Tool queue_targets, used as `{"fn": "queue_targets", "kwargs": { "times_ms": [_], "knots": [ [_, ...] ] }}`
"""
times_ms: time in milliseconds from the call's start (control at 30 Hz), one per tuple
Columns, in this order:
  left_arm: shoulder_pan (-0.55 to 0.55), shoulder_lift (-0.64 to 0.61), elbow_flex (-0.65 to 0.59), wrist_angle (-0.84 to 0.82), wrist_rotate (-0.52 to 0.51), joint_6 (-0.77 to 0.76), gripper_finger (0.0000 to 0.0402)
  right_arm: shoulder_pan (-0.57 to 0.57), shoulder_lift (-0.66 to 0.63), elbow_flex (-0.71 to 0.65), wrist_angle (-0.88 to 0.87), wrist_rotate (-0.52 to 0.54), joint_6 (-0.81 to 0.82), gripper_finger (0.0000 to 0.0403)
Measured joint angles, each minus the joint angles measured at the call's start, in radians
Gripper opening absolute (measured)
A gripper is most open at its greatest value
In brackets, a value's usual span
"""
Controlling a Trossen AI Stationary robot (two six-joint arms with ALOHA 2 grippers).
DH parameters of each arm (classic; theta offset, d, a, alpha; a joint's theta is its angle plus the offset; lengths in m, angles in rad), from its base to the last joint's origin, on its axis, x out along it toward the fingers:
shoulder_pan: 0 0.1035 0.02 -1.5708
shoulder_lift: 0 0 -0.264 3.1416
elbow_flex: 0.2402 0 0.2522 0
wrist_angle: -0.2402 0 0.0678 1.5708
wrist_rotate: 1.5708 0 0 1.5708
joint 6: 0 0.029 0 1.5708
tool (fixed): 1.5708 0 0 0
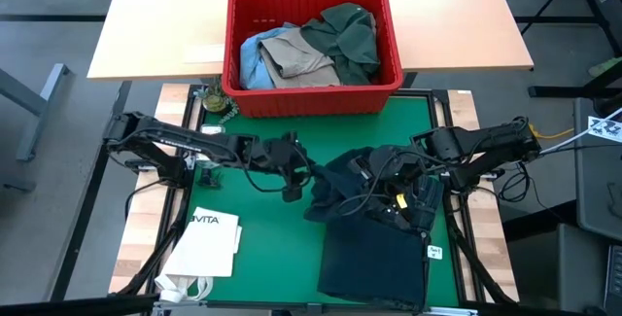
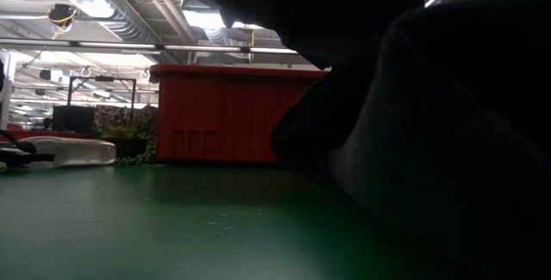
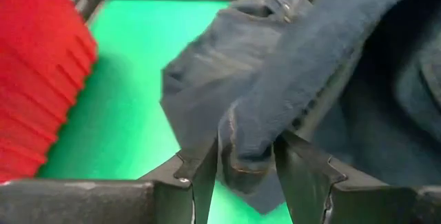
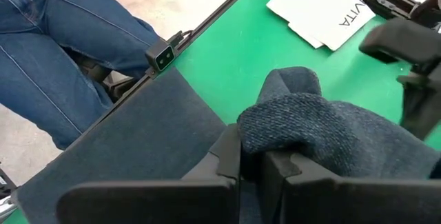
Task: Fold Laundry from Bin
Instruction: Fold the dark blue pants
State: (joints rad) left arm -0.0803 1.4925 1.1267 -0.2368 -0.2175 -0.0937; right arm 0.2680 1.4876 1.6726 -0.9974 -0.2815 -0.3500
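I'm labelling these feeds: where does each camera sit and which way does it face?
High: overhead, facing down; both arms, red bin, dark trousers.
Low: at mat level, facing the bin; trousers block the right.
Left wrist: behind the left claw, gripping trousers.
Right wrist: behind the right claw, pinching trousers.
All four show the trousers.

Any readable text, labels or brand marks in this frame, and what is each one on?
"VITA": printed on the white paper bag lying on the green mat; it also shows in the right wrist view.
Small white tag on the dark trousers: too small to read.
Nothing else is legible.
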Motion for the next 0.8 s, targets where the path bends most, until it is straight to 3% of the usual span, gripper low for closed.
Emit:
{"fn": "queue_targets", "kwargs": {
  "times_ms": [100,267,400,633,800],
  "knots": [
    [0.000,0.001,0.000,0.015,0.002,0.001,0.0118,0.000,0.000,0.000,0.000,0.006,0.000,0.0021],
    [-0.009,-0.031,0.000,-0.003,0.098,-0.023,0.0017,0.001,0.000,0.000,0.000,0.069,-0.017,0.0021],
    [-0.024,-0.109,0.000,-0.085,0.108,-0.092,0.0007,0.001,0.000,0.000,0.001,0.154,-0.057,0.0021],
    [-0.030,-0.351,0.000,-0.288,0.133,-0.340,0.0003,-0.043,0.001,0.000,0.034,0.434,-0.194,0.0021],
    [-0.034,-0.533,0.000,-0.333,0.133,-0.479,0.0002,-0.171,0.024,0.000,0.179,0.448,-0.245,0.0021]
  ]
}}
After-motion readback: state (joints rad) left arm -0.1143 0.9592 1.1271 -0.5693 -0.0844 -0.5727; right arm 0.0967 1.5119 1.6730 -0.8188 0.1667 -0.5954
